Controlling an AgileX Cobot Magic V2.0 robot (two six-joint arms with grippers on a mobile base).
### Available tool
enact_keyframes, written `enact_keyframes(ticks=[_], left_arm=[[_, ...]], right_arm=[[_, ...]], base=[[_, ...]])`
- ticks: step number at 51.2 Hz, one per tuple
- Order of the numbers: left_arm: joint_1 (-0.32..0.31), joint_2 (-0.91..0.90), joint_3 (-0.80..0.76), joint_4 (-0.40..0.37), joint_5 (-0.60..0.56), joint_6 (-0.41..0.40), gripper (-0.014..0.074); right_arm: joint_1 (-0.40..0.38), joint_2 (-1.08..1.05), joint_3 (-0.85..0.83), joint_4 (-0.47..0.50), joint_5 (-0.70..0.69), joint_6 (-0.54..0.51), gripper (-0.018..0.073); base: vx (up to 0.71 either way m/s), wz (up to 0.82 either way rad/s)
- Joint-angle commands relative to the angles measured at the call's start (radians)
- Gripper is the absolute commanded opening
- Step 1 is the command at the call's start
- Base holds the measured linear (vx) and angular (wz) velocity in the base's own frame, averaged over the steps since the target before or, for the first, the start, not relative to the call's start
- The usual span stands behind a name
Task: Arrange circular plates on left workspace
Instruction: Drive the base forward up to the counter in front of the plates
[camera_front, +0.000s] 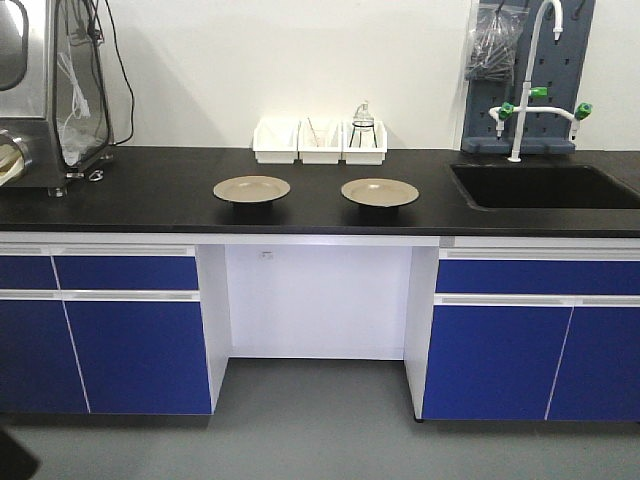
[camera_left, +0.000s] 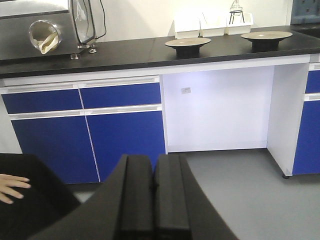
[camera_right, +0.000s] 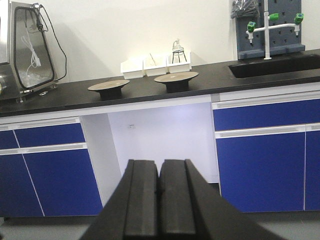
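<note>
Two round tan plates with black feet stand upright on the black countertop (camera_front: 150, 195). The left plate (camera_front: 251, 188) and the right plate (camera_front: 379, 192) sit side by side above the open knee space. Both also show in the left wrist view as left plate (camera_left: 188, 42) and right plate (camera_left: 266, 36), and in the right wrist view as left plate (camera_right: 108, 86) and right plate (camera_right: 176, 77). My left gripper (camera_left: 154, 162) is shut and empty, at about counter height, far from the counter. The right gripper (camera_right: 159, 167) is likewise shut, empty and far back.
Three white bins (camera_front: 319, 141) line the back wall behind the plates. A recessed sink (camera_front: 540, 186) with a white tap (camera_front: 528, 80) lies at the right. A steel-and-glass machine (camera_front: 50, 90) stands at the far left. Blue cabinets (camera_front: 125, 330) sit below. A person's hand (camera_left: 12, 186) shows at lower left.
</note>
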Motion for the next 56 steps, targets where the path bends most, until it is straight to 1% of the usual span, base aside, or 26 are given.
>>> enact_keyframes(ticks=[1, 37, 56], left_arm=[[-0.007, -0.016, 0.019, -0.002, -0.089, -0.010, 0.0000], [-0.007, -0.016, 0.019, -0.002, -0.089, -0.010, 0.0000], [-0.007, -0.016, 0.019, -0.002, -0.089, -0.010, 0.0000]], right_arm=[[-0.001, -0.013, 0.021, -0.011, -0.079, -0.007, -0.0004], [-0.001, -0.013, 0.021, -0.011, -0.080, -0.007, -0.0004], [-0.001, -0.013, 0.021, -0.011, -0.080, -0.007, -0.0004]], base=[[0.00, 0.00], [0.01, 0.01], [0.19, -0.01]])
